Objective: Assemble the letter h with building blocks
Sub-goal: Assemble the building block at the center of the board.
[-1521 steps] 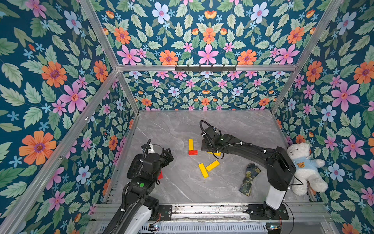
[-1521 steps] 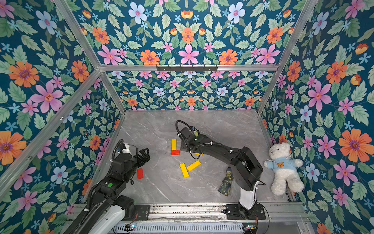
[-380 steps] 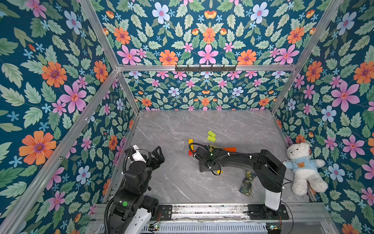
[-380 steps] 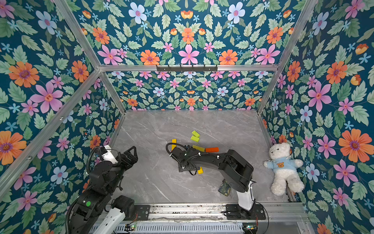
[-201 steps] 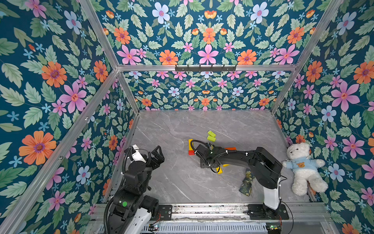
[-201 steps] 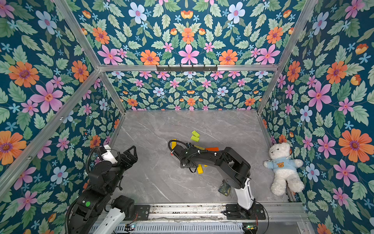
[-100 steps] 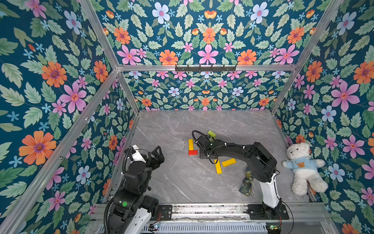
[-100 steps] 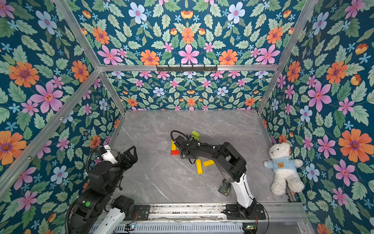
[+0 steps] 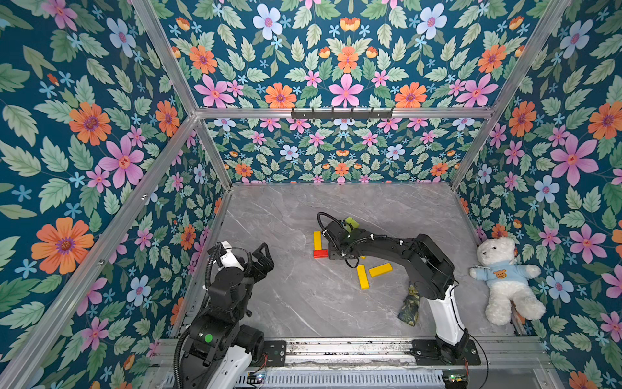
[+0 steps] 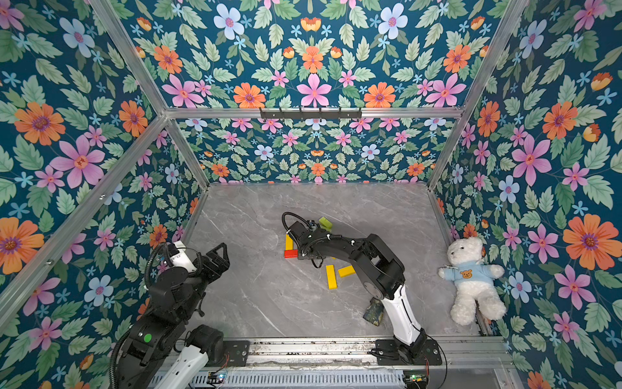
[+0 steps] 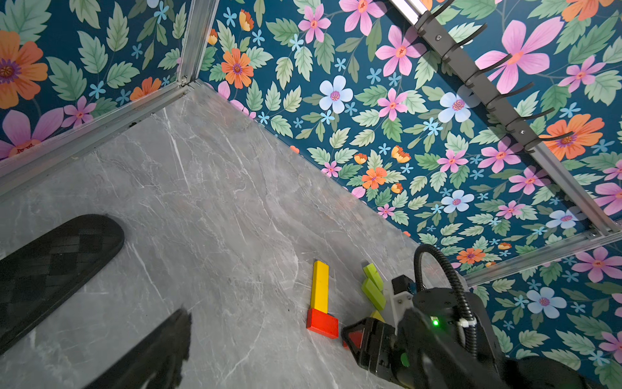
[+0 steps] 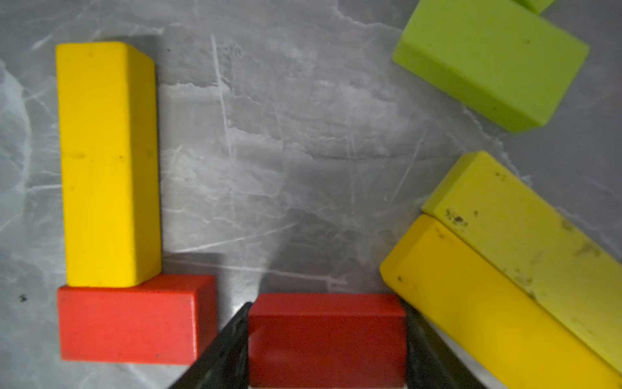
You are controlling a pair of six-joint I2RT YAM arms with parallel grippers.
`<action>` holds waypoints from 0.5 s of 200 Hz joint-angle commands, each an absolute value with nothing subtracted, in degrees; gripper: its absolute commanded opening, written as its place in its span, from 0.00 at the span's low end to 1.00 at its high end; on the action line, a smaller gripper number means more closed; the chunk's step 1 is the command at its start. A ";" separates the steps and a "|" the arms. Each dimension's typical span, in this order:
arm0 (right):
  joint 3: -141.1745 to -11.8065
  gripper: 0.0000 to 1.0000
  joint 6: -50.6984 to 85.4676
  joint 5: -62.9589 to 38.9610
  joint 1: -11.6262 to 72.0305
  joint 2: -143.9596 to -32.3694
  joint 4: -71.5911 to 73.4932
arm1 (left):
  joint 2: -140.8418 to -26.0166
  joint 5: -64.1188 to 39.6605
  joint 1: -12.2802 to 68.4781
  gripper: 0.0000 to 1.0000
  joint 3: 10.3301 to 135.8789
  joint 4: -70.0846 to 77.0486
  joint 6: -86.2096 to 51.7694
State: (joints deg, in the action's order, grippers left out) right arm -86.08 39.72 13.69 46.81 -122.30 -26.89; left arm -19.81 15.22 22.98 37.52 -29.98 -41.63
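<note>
Letter h (image 9: 317, 240) lies part built on the tabletop (image 9: 286, 303): a yellow upright (image 12: 107, 161) with a red crossbar (image 12: 134, 320) touching its end. Near that same end of the upright, the right claw (image 12: 327, 304) is clamped on a second red block (image 12: 326, 340). The left claw (image 11: 153, 274), well apart from the upright, has its fingers spread.

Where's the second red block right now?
The second red block lies between the right gripper's fingers in the right wrist view, beside the first red block touching the yellow upright.
</note>
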 commanded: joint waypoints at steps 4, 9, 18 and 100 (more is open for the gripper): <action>-85.30 0.73 41.19 7.63 46.81 -123.75 -29.75 | -19.92 16.13 22.96 1.00 37.79 -28.85 -41.40; -85.33 0.75 41.13 7.65 46.84 -123.60 -29.71 | -19.87 16.15 22.94 1.00 37.79 -28.91 -41.40; -85.43 0.76 41.05 7.80 46.82 -123.61 -29.78 | -19.86 16.12 22.97 1.00 37.68 -28.92 -41.38; -81.87 0.70 42.88 9.84 46.55 -117.43 -27.18 | -19.51 16.07 22.95 1.00 37.75 -29.18 -41.35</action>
State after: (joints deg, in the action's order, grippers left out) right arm -83.72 40.40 11.35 46.65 -119.42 -26.02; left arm -19.59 15.20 22.98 37.52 -30.00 -41.63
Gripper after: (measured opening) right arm 0.720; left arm 0.996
